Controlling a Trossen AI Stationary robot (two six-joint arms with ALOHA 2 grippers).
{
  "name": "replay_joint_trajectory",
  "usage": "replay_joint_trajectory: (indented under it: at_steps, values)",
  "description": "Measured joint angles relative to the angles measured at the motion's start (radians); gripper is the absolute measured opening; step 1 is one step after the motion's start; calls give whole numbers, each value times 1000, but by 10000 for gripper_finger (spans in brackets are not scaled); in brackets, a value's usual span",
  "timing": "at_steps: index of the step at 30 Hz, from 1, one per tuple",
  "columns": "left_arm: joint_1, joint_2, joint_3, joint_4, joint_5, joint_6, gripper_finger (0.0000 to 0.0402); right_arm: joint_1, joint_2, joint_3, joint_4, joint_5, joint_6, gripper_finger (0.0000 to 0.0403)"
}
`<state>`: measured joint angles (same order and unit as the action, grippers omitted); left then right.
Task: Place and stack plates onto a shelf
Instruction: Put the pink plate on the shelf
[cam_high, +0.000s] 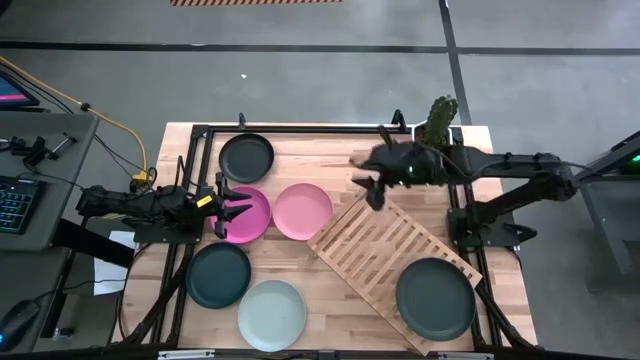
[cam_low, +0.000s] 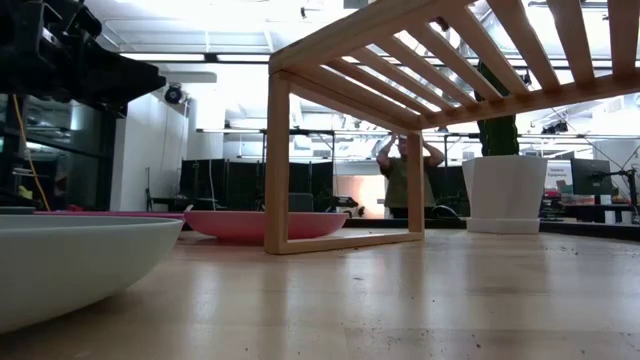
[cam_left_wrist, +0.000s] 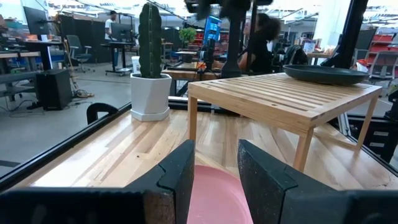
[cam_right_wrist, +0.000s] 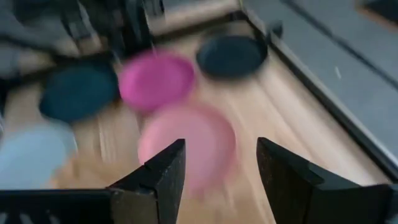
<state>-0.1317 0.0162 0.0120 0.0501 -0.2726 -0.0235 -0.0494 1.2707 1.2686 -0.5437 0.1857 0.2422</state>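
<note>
In the high view the left gripper (cam_high: 238, 213) is open over the left part of the magenta plate (cam_high: 252, 216); it does not touch it. Its wrist view shows the open fingers (cam_left_wrist: 214, 180) with the light pink plate (cam_left_wrist: 214, 199) just ahead. The right gripper (cam_high: 374, 192) is open in the air by the far corner of the slatted shelf (cam_high: 385, 250). Its wrist view (cam_right_wrist: 217, 180) looks down on the light pink plate (cam_right_wrist: 186, 149). One dark grey plate (cam_high: 435, 298) rests on the shelf's right end. The black (cam_high: 246, 157), light pink (cam_high: 302, 211), dark teal (cam_high: 218, 274) and pale mint (cam_high: 272, 314) plates lie flat on the table.
A potted cactus (cam_high: 441, 120) stands at the table's far right edge. A black metal frame (cam_high: 300, 128) runs round the tabletop. The shelf's left end (cam_high: 350, 235) is bare. A person (cam_low: 405, 175) stands in the room beyond the table.
</note>
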Motion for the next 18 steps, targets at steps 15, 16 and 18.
replay_joint_trajectory:
  at_steps: [15, 16, 18]
  values:
    - [0, 0, 0, 8, 0, 0, 113, -106, -1, -185, 453, -258, 75, 179]
    - [0, 1, 0, 32, -2, 0, 113, -106, -1, -185, 455, -258, 83, 179]
    - [0, 1, 0, 137, -7, -16, 113, -106, -2, -185, 458, -258, 102, 179]
